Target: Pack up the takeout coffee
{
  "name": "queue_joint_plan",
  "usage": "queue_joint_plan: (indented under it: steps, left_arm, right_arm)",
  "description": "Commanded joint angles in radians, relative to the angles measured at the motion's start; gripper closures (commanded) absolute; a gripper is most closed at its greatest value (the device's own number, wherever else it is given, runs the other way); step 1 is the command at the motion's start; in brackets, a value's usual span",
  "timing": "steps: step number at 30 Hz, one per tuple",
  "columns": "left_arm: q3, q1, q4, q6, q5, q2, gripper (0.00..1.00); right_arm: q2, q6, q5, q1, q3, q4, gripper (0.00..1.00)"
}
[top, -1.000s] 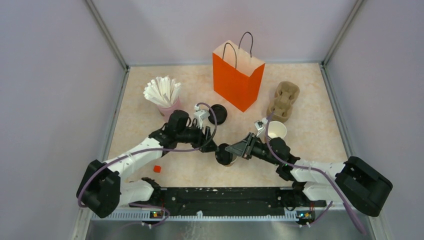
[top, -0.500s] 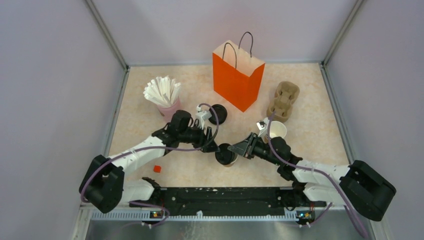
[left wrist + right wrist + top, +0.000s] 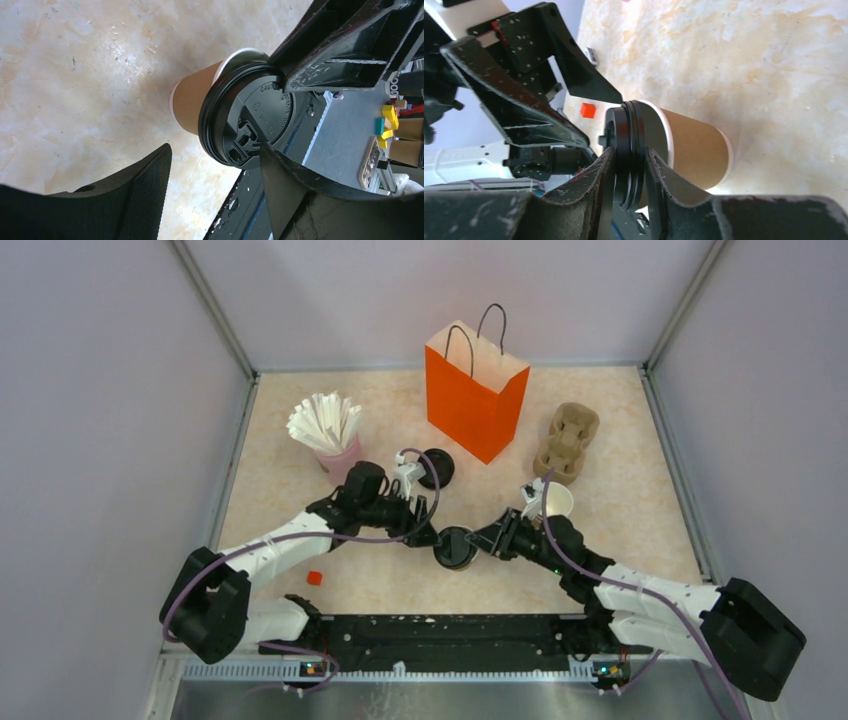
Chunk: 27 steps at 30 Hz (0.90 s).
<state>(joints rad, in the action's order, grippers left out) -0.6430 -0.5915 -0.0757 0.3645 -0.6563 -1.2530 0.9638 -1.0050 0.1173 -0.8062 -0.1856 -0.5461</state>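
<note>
1. Location: the takeout coffee (image 3: 455,547) stands upright on the tabletop (image 3: 380,585), midway between the left and right edges and nearer the near edge, well apart from the orange bag (image 3: 475,400) at the far edge.
2. Right tool (image 3: 483,538): closed on the rim of the black lid (image 3: 626,150), one finger on each side.
3. Left tool (image 3: 425,536): open, its fingers spread just beside the cup and not touching it.
4. Lid seating: a sliver of white rim shows beside the lid, so it may not be fully pressed home.
5. Handling, in my judgement: light, thin paper walls that crush easily, and smooth plastic that may slip. Whether it is filled, I cannot tell.
6. Recommended hold: around the brown body just under the rolled rim. A lift by the lid alone risks it popping off.
</note>
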Motion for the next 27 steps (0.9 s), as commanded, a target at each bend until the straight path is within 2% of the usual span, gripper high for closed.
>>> queue_joint_plan:
  steps: [1, 18, 24, 27]
  left_arm:
    - [-0.018, -0.011, 0.015, -0.016, 0.017, -0.001, 0.29]
    - [-0.033, -0.025, 0.003, -0.014, 0.03, -0.022, 0.3]
    - [-0.036, -0.029, 0.024, 0.0, 0.013, -0.039, 0.32]
    - [-0.04, -0.03, 0.026, 0.001, 0.012, -0.039, 0.32]
  right_arm:
    - [-0.018, 0.046, -0.039, 0.011, -0.057, 0.056, 0.71]
    - [-0.074, 0.112, -0.064, 0.01, -0.149, 0.221, 0.68]
    - [-0.08, 0.151, -0.084, 0.01, -0.194, 0.318, 0.5]
    - [-0.08, 0.178, -0.096, 0.009, -0.224, 0.37, 0.43]
